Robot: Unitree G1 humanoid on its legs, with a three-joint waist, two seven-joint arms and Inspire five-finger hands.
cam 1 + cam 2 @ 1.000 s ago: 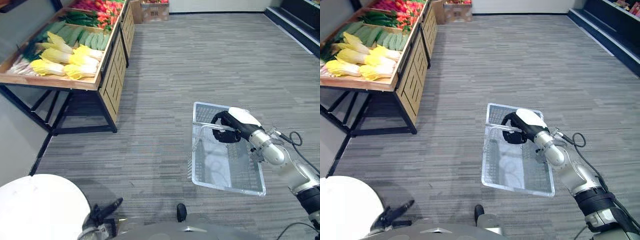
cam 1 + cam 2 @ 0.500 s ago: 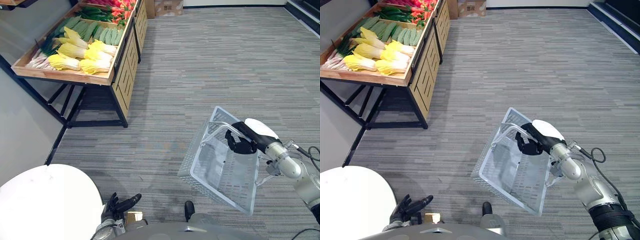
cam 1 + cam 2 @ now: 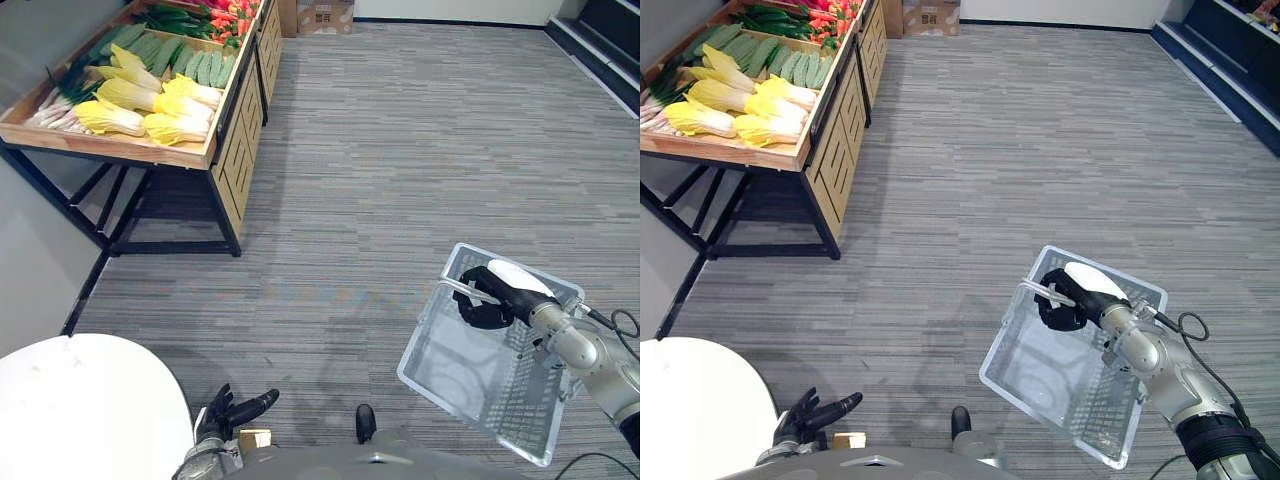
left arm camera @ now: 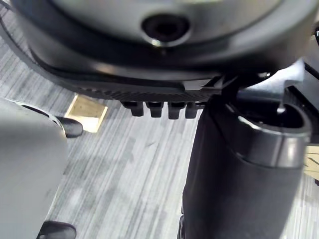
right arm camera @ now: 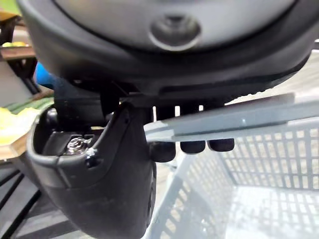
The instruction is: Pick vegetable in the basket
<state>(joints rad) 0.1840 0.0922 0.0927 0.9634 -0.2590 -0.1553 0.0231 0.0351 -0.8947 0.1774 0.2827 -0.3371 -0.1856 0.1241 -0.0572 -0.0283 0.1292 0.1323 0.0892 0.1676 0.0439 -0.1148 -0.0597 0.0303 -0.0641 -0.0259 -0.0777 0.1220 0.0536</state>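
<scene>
Upper left: wooden stand (image 3: 110, 148) with yellow cabbages (image 3: 120, 105), right beside other vegetables. Lower left: left hand (image 3: 228, 411), fingers loosely spread, holding nothing. Lower right: right hand (image 3: 487, 298) curled round the handle (image 3: 452, 286) of an empty white basket (image 3: 440, 345), tipped from level to slanting within the last second. Whole view shifted too: likely walking, picking not yet begun. Grey striped carpet (image 3: 400, 130), open aisle.

text: none legible | cardboard box (image 3: 325, 15): print, seemingly, too small
</scene>
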